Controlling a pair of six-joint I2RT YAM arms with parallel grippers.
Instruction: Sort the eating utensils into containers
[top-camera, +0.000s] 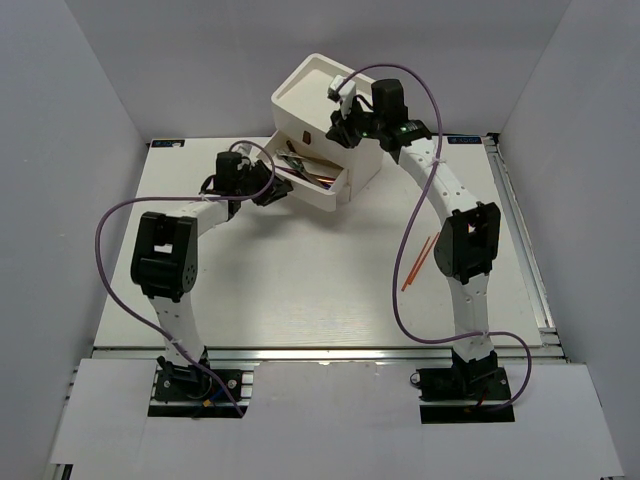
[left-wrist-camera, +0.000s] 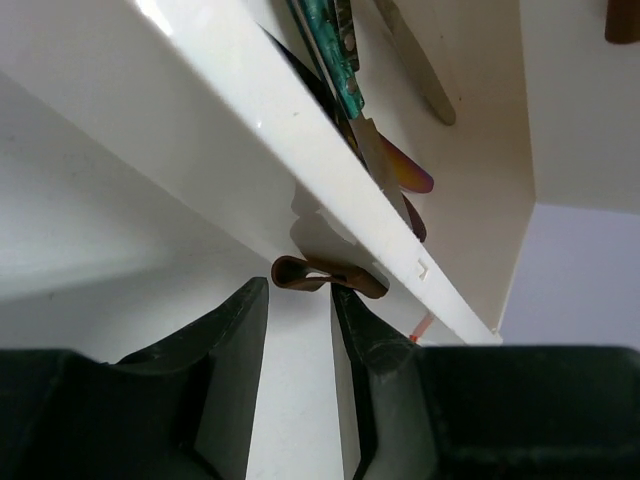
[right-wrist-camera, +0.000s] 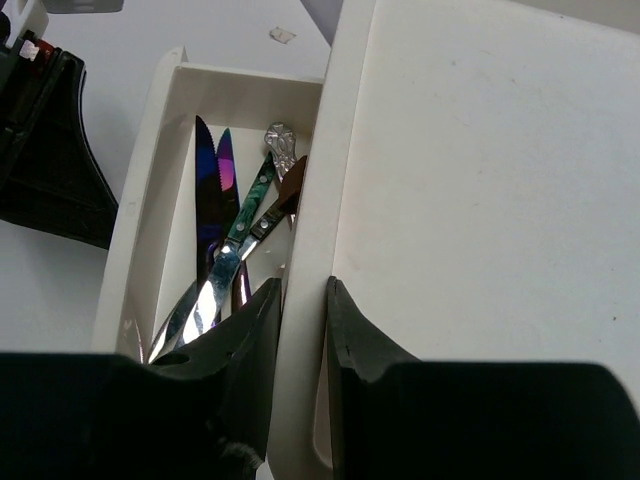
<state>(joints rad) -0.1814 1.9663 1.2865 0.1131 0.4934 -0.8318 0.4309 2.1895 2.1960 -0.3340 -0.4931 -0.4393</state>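
At the front of the drawer unit (top-camera: 320, 90), one drawer (right-wrist-camera: 135, 230) stands pulled out, and that is where we find most of the eating utensils. Two purple-blue knives (right-wrist-camera: 212, 190), a teal-handled piece (right-wrist-camera: 255, 195) and a silver one (right-wrist-camera: 281, 140) lie lengthwise in it, overlapping. More may lie under them, but we cannot count them.

Our left claw (left-wrist-camera: 298, 288) sits right at that drawer's front. Its two fingers stand apart with the dark red pull (left-wrist-camera: 325, 277) just at their tips, and nothing is clamped between them.

Our right claw (right-wrist-camera: 302, 285) is on top of the unit, beside the pulled-out drawer. A finger sits on each side of the unit's white rim, and the rim fills the gap. We judge that it grips the rim to steady the unit, which sits askew on the table (top-camera: 300, 290).

We judge the sorting nearly done, since the forks and knives we can see are all in that drawer. Two orange chopsticks (top-camera: 418, 262) lie on the table, well apart from the unit on its right side, and they have yet to go into a drawer. We cannot see into the unit's shut drawers, so we cannot tell what they hold. The pulled-out drawer has yet to be pushed in
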